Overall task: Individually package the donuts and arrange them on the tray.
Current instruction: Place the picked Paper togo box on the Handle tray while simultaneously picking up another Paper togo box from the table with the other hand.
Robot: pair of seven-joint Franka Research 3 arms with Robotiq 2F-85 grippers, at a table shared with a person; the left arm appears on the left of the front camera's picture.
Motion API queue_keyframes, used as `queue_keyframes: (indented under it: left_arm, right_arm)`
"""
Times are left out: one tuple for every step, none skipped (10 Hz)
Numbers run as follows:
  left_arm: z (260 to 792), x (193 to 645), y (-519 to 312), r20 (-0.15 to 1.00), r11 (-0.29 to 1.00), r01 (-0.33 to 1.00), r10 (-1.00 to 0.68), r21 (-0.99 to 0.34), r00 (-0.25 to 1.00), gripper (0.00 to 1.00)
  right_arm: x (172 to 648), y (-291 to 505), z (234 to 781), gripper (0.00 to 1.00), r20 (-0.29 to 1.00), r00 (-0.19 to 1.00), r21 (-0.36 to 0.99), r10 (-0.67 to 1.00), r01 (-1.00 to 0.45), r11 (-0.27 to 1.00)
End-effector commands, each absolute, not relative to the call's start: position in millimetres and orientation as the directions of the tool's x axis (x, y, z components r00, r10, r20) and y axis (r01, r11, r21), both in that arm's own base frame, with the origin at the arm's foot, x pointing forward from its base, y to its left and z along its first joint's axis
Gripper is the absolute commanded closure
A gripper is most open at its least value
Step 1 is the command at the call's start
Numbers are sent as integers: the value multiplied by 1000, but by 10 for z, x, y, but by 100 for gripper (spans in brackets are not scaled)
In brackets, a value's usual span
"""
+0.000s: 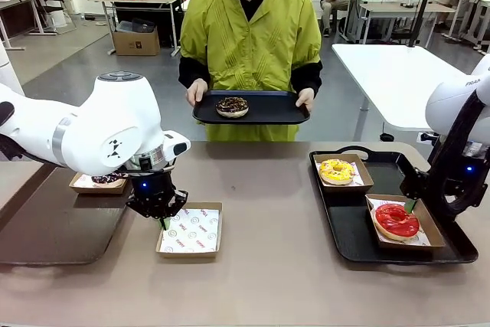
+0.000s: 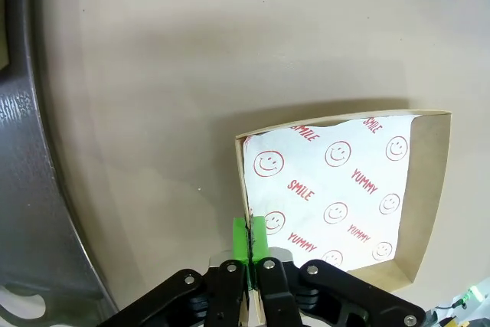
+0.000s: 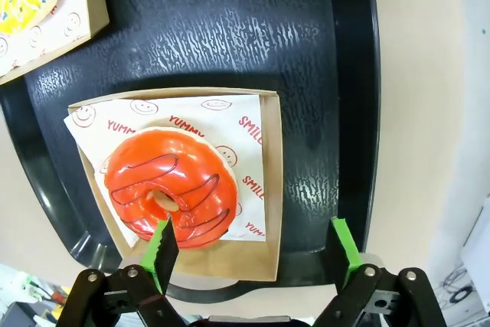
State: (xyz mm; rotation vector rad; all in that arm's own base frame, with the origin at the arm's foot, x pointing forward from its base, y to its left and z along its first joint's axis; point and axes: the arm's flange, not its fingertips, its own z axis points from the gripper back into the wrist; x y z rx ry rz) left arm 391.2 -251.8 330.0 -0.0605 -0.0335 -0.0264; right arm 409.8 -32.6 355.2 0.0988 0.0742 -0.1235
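Observation:
My left gripper (image 1: 164,223) is shut on the near-left wall of an empty paper-lined box (image 1: 191,230) on the table; in the left wrist view its green pads (image 2: 249,236) pinch that box (image 2: 337,189) wall. My right gripper (image 1: 411,206) stands open just above the boxed red donut (image 1: 396,220). In the right wrist view its open gripper (image 3: 253,246) straddles the near side of the red donut (image 3: 168,185) and its box. A yellow donut (image 1: 336,169) sits boxed on the same black tray (image 1: 344,227). The person holds another tray (image 1: 279,109) carrying a chocolate donut (image 1: 232,106).
A dark donut in a box (image 1: 103,180) lies behind my left arm, on a dark tray (image 1: 53,227) at the table's left. In the right wrist view the black tray (image 3: 230,28) edge runs close to the table's side. A white table (image 1: 390,74) stands at the back right.

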Motion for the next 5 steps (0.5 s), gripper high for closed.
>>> queue_keyframes:
  left_arm:
    - [3309,3941,-2550,26,999,10,-8,-51,1000,100]
    - [3318,3946,-2549,26,999,9,-7,-50,1000,100]
    - [3387,3946,-2547,24,999,5,-4,-44,1000,100]
    - [3580,3951,-2536,19,997,20,-18,-71,1000,100]
    - [3880,3968,-2527,65,996,25,-19,-84,998,100]
  right_arm:
    - [4076,-345,3594,0,-77,991,134,-108,117,984]
    - [4039,-357,3637,0,-74,991,145,-112,121,982]
    - [3966,-378,3738,0,-74,990,190,-122,134,973]
    - [3843,-427,3947,0,-84,994,350,-70,95,932]
    - [3666,-568,4199,0,-34,999,489,-31,43,871]
